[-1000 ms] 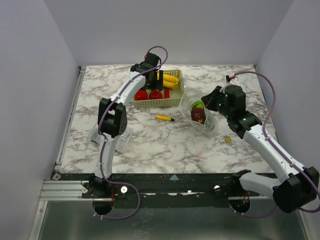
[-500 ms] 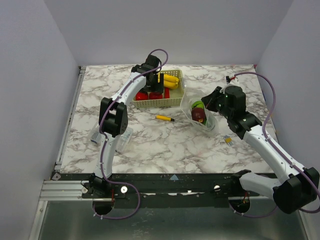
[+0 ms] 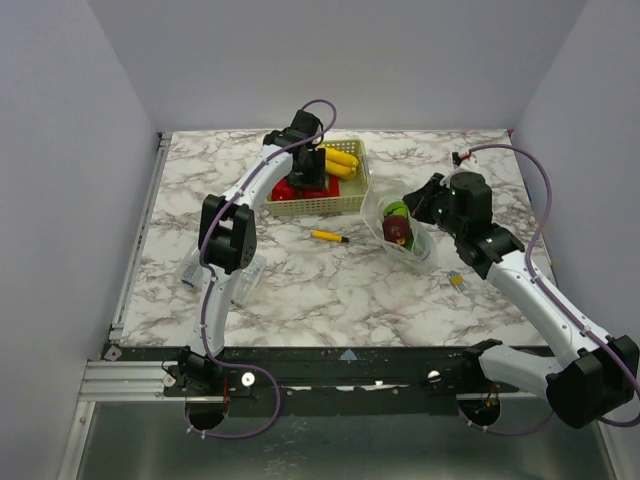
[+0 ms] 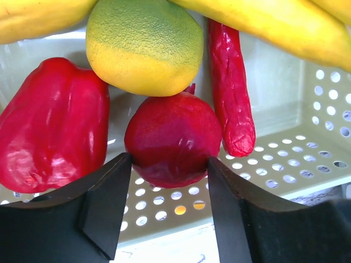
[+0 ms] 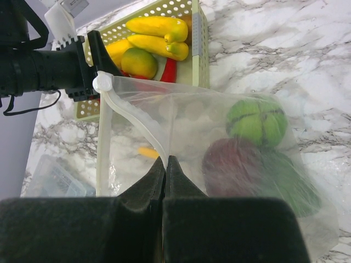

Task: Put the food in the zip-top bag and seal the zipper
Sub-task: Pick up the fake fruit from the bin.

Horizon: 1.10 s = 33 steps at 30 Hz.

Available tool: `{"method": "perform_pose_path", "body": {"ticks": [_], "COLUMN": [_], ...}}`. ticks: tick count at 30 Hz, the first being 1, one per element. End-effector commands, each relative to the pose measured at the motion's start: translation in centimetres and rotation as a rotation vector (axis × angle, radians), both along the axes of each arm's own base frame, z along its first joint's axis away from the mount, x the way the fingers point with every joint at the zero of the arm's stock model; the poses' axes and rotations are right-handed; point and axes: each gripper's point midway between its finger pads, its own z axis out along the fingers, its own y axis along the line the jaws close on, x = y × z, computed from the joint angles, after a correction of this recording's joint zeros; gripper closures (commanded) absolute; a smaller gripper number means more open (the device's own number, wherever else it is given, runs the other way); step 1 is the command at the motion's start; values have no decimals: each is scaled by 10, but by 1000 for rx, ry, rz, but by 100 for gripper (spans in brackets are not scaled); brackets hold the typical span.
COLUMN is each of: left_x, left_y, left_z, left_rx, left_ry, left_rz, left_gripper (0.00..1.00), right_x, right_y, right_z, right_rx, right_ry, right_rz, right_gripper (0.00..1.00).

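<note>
In the left wrist view, my left gripper [image 4: 170, 160] is down in the yellow-green basket [image 4: 285, 159], both fingers pressing the sides of a dark-red round fruit [image 4: 173, 134] that rests on the basket floor. Around it lie a red pepper [image 4: 52, 120], a lemon [image 4: 145, 46], a red chili [image 4: 230, 93] and bananas [image 4: 274, 27]. From above, the left gripper [image 3: 305, 172] shows inside the basket [image 3: 320, 207]. My right gripper [image 5: 165, 160] is shut on the zip-top bag [image 5: 219, 109] at its zipper [image 5: 131, 118], holding the mouth up. A green fruit [image 5: 256, 121] and a dark-red one [image 5: 233, 161] sit inside the bag [image 3: 405, 245].
A yellow-and-black stick [image 3: 329, 236] lies between basket and bag. A flat clear packet [image 3: 190, 275] sits at the near left, a small yellow piece [image 3: 457, 282] near the right arm. Walls enclose the marble table [image 3: 300, 290] on three sides.
The left gripper's jaws have narrowed onto the dark-red round fruit in the basket. The right gripper and the bag have stayed where they were.
</note>
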Motion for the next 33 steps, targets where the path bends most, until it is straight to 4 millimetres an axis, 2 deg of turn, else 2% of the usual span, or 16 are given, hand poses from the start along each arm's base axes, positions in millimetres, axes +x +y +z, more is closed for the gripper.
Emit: {"method": "perform_pose_path", "body": {"ticks": [1, 5, 10, 15, 20, 24, 33], "left_x": [1, 0, -3, -2, -2, -1, -12], "left_y": [-9, -9, -10, -11, -13, -11, -13], "left_z": [2, 0, -11, -17, -14, 7, 79], "left_rx": [-28, -31, -34, -41, -50, -59, -180], "left_ry": [1, 7, 43, 49, 40, 2, -103], "left_rz": [-26, -19, -1, 6, -4, -7, -41], "left_gripper": [45, 31, 29, 30, 42, 57, 72], "right_x": [-4, -4, -5, -5, -5, -5, -4], "right_y": [-3, -4, -4, -5, -5, -5, -6], "right_z": [5, 5, 6, 7, 6, 6, 4], "right_rx": [2, 5, 6, 6, 5, 5, 2], "right_ry": [-18, -18, -20, -24, -21, -20, -18], "right_rz": [-16, -18, -18, -23, -23, -25, -31], "right_gripper": [99, 99, 99, 99, 99, 99, 99]}}
